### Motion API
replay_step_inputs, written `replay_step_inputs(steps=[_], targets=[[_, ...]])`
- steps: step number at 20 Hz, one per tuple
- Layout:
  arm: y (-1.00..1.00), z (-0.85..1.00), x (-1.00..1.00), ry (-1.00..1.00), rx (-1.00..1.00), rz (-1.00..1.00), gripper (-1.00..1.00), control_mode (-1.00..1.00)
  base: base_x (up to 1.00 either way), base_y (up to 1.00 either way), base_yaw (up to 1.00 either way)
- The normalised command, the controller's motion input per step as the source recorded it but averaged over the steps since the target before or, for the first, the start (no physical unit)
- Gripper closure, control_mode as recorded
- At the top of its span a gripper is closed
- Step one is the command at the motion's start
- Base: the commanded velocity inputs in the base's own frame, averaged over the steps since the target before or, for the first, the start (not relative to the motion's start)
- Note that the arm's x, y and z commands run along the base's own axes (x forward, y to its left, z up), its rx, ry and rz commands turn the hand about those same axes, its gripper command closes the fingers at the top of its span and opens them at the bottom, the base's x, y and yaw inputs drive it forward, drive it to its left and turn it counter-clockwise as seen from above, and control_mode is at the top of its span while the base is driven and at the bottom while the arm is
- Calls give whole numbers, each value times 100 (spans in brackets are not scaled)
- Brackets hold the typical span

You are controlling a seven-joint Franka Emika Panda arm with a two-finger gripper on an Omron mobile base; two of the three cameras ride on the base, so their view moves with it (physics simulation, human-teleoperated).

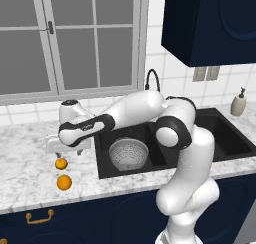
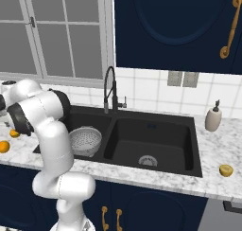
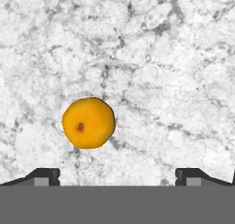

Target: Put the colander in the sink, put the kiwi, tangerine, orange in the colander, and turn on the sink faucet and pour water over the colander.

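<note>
An orange fruit [image 3: 88,122] lies on the marble bench [image 3: 160,58] just beyond the pincer [image 3: 117,175], whose jaws stand wide open and hold nothing. From the left base camera the pincer [image 1: 67,149] hangs over the bench left of the sink [image 1: 220,138], right above one fruit [image 1: 61,163]; a second orange fruit [image 1: 64,182] lies nearer the bench edge. The colander [image 1: 129,154] sits in the sink's left basin. The faucet [image 2: 110,90] rises behind the sink [image 2: 156,140], and a yellowish fruit [image 2: 226,170] lies to its right.
</note>
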Motion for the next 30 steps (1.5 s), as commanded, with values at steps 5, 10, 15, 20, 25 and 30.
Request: replay_step_inputs(steps=[5,10,15,20,25,30], targets=[[37,0,2,0,0,0,-100,-100,0,0,0],[18,-15,12,0,0,1,-100,-100,0,0,0],[0,-25,2,0,0,3,-100,-100,0,0,0],[0,-19,0,0,0,2,-100,-100,0,0,0],[0,-21,0,0,0,2,-100,-100,0,0,0],[0,-18,0,0,0,1,-100,-100,0,0,0]])
